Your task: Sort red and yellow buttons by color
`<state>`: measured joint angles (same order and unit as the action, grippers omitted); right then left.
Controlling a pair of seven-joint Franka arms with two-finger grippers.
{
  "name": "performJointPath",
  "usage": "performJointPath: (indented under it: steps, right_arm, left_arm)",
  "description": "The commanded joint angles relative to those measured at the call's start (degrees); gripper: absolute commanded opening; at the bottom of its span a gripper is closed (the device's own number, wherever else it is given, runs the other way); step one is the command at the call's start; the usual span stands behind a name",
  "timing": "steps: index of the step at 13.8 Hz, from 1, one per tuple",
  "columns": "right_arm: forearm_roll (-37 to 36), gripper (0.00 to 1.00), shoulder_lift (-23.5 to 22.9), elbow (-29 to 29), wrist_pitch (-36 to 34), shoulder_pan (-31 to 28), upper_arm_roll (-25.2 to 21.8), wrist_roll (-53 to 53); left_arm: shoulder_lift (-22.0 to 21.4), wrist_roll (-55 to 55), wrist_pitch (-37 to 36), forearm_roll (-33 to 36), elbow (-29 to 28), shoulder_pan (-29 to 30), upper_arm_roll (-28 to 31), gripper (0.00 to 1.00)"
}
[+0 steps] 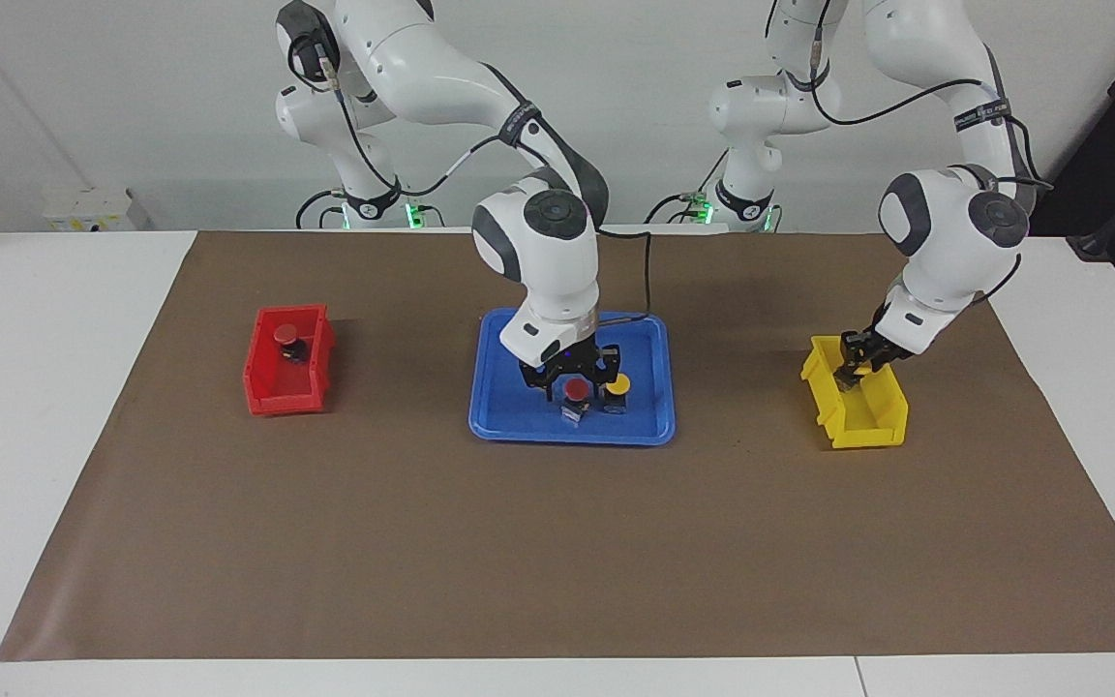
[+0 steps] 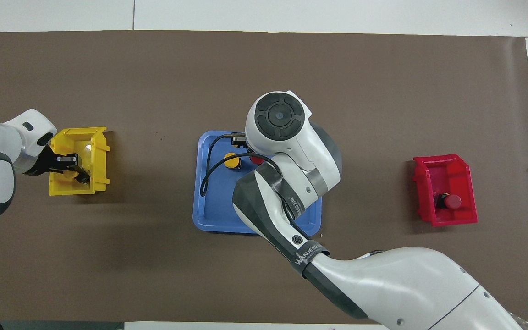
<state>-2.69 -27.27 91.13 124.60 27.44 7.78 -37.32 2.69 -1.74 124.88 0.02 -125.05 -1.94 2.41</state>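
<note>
One red button (image 1: 575, 389) lies in the blue tray (image 1: 509, 416), with a yellow button (image 1: 618, 385) beside it toward the left arm's end. My right gripper (image 1: 574, 379) is low over the tray, open, with its fingers above and just behind the red button. In the overhead view the right arm hides part of that button, and the yellow button (image 2: 232, 161) shows. A second red button (image 1: 285, 335) sits in the red bin (image 1: 272, 399). My left gripper (image 1: 854, 369) is down in the yellow bin (image 1: 872, 426), shut on the second yellow button (image 2: 68, 174).
The brown mat (image 1: 557, 542) covers most of the white table. The red bin (image 2: 456, 220) stands at the right arm's end, the yellow bin (image 2: 101, 151) at the left arm's end, and the tray (image 2: 209, 215) between them.
</note>
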Motion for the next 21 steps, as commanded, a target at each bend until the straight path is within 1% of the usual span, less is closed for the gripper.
performJointPath:
  steps: [1, 4, 5, 6, 8, 10, 11, 12, 14, 15, 16, 17, 18, 19, 21]
  right_arm:
    - [-0.6, 0.71, 2.1, 3.4, 1.5, 0.7, 0.0, -1.3]
    - [-0.6, 0.7, 2.1, 3.5, 1.6, 0.8, 0.0, -1.3]
    - [-0.6, 0.7, 2.0, 3.5, 1.6, 1.0, 0.0, -1.4]
    - [-0.7, 0.7, 1.9, 3.6, 1.7, 1.9, 0.0, -1.4]
    - [-0.8, 0.69, 1.9, 4.1, 1.9, 1.9, 0.0, -1.3]
    - [-0.8, 0.68, 2.0, 4.9, 2.5, 2.2, 0.0, -1.3]
    - [-0.8, 0.68, 2.1, 5.2, 2.7, 2.2, 0.0, -1.3]
    - [-1.1, 0.67, 2.2, 5.7, 2.8, 2.1, 0.0, -1.2]
    - [-1.1, 0.64, 2.6, 6.1, 2.9, 2.1, 0.0, -1.0]
    - [-1.1, 0.6, 2.6, 6.1, 3.0, 2.0, 0.0, -0.8]
    - [-1.1, 0.52, 2.6, 6.1, 2.9, 1.8, 0.0, -0.7]
    - [-1.1, 0.37, 2.5, 6.1, 3.0, 1.6, 0.0, -0.7]
    - [-1.1, 0.24, 2.4, 5.9, 3.5, 1.5, 0.0, -0.7]
    - [-1.1, 0.15, 2.4, 5.5, 3.3, 1.3, -0.1, -0.7]
    - [-1.1, 0.14, 2.4, 2.9, 1.6, 0.5, -0.2, -0.6]
  left_arm:
    - [-2.0, -0.8, 1.4, 0.2, -2.1, 0.4, -0.1, 0.56]
    - [-1.6, -0.7, -1.7, 0.2, 0.2, 0.4, -0.1, 0.61]
    - [-1.7, -0.7, -3.5, 0.1, 1.9, 0.3, -0.1, 0.61]
    - [-1.6, -0.6, -6.2, 0.1, 4.0, 0.3, -0.1, 0.63]
    - [-2.2, -0.7, -12.7, 0.1, 9.6, 0.3, -0.2, 0.73]
    - [-4.5, -0.7, -18.1, 0.2, 14.1, 0.3, -0.1, 0.81]
    - [-5.8, -0.8, -21.1, 0.2, 16.5, 0.3, -0.1, 0.96]
    - [-6.4, -0.8, -23.6, 0.9, 18.8, 0.3, -0.1, 1.0]
    - [-6.3, -1.7, -26.7, 1.8, 22.6, -0.3, -0.3, 1.0]
    - [-6.3, -3.8, -28.1, 1.8, 23.9, -0.3, -0.3, 1.0]
    - [-6.3, -5.3, -29.3, 1.8, 24.6, -0.4, -0.4, 1.0]
    - [-6.3, -5.9, -29.9, 1.8, 24.8, -0.5, -0.7, 1.0]
    - [-6.3, -6.1, -29.9, 1.8, 24.6, -0.6, -0.9, 1.0]
    - [-6.4, -6.3, -29.9, 1.8, 24.6, -1.0, -0.9, 1.0]
    - [-6.4, -6.5, -29.9, 1.7, 24.6, -1.5, -0.9, 1.0]
